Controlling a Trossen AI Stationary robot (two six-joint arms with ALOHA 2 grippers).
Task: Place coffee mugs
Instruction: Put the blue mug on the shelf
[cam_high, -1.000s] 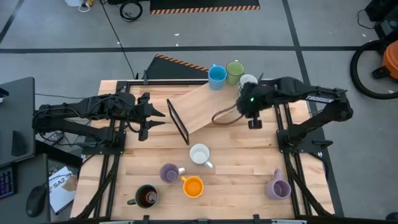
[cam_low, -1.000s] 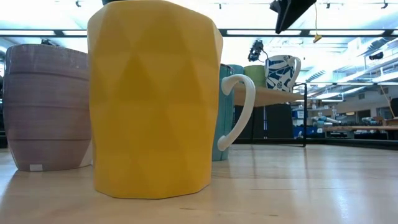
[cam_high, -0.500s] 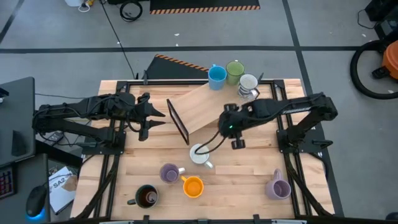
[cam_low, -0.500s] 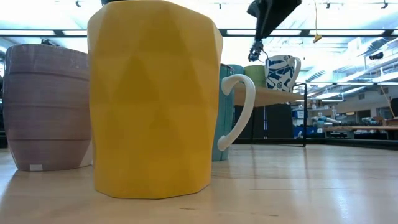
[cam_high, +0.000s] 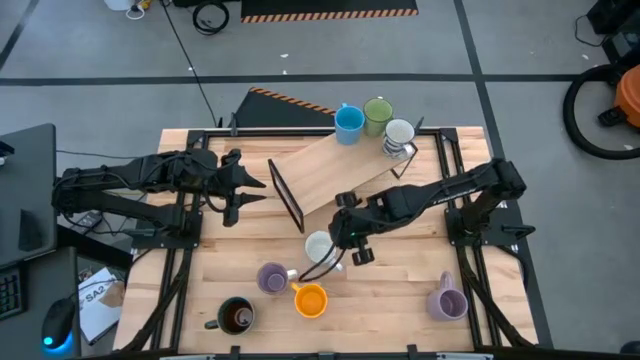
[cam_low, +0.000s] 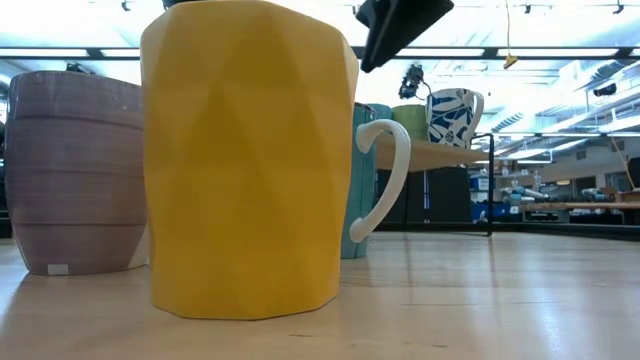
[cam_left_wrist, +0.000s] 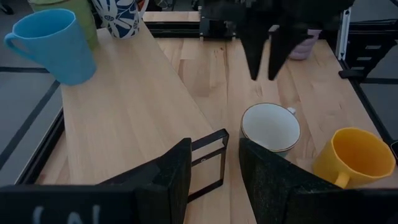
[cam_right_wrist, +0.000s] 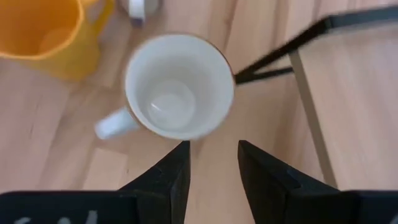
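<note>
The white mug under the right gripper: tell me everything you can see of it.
The white mug stands upright and empty on the wooden table, mid-table beside one end of the raised board. It looks glazed ceramic, round, with a thin dark rim and one white handle. Nothing touches it. The right gripper hovers just above its edge, fingers open. The orange mug stands close by, apart from it.

I see even overhead light, soft shadows. Low view: ceiling strips glare, bkgd washed out. Right wrist view blurred w/ motion.

Eight upright mugs (cam_high: 320, 246) across the table
</note>
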